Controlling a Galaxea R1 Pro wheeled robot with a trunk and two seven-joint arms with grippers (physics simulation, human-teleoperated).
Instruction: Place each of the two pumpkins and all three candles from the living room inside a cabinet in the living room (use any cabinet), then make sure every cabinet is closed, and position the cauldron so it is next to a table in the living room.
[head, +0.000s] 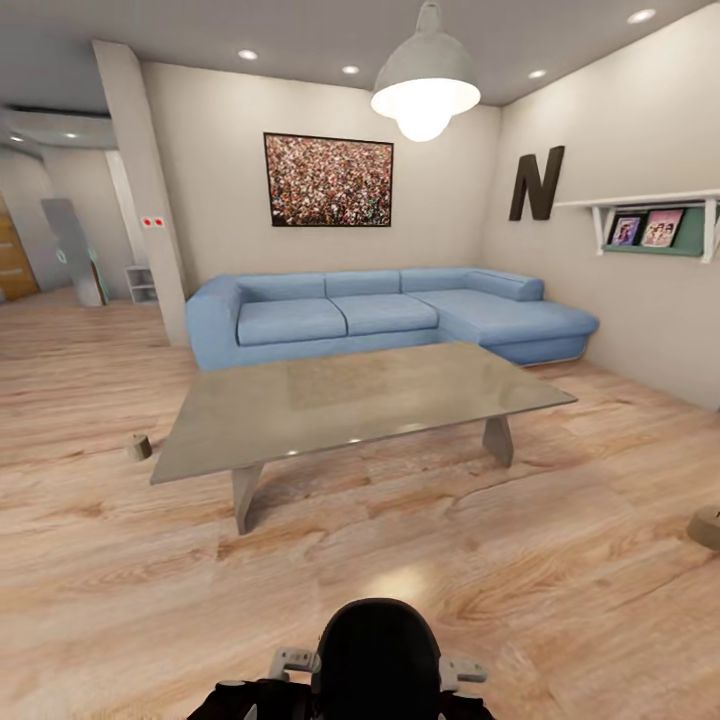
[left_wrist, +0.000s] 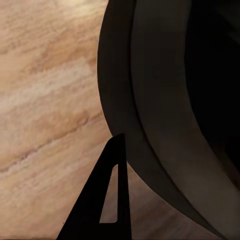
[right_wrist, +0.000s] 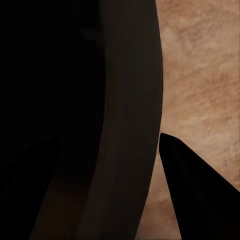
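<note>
— Candles counted?

— Two, both on the floor (head: 100, 560). First candle (head: 139, 447) just off the near left corner of the worktop (head: 360, 400), clear of its leg. Second candle (head: 706, 526) well off to the right, past the near right corner, cut by the edge of the head view.

— Which way up?

— First one seemingly on its base, long axis roughly vertical, perhaps leaning a little; too small to say more. Second too cropped to tell.

— And the worktop?

— One only, low, glossy grey. Long axis across the room, slightly skewed, far long edge facing the sofa (head: 390, 315). Two angled slab legs in sight, one under each near end.

— Anything else to count?

— One blue corner sofa against the back wall. One framed picture (head: 328, 180) above it. One hanging lamp (head: 425, 85), lit. One big letter N (head: 537, 183) on the right wall, beside one shelf (head: 650, 215) with two small photos.

— End effectors?

— Left end effector (left_wrist: 120, 150): a single dark slotted finger in sight, over floor planks, hard beside a dark curved body (left_wrist: 165, 100). Open or closed, impossible to tell. Right end effector (right_wrist: 167, 142): same story, two dark fingers by the same kind of dark curve; no telling either. Wall of the dark curved body seen between its fingers.
</note>
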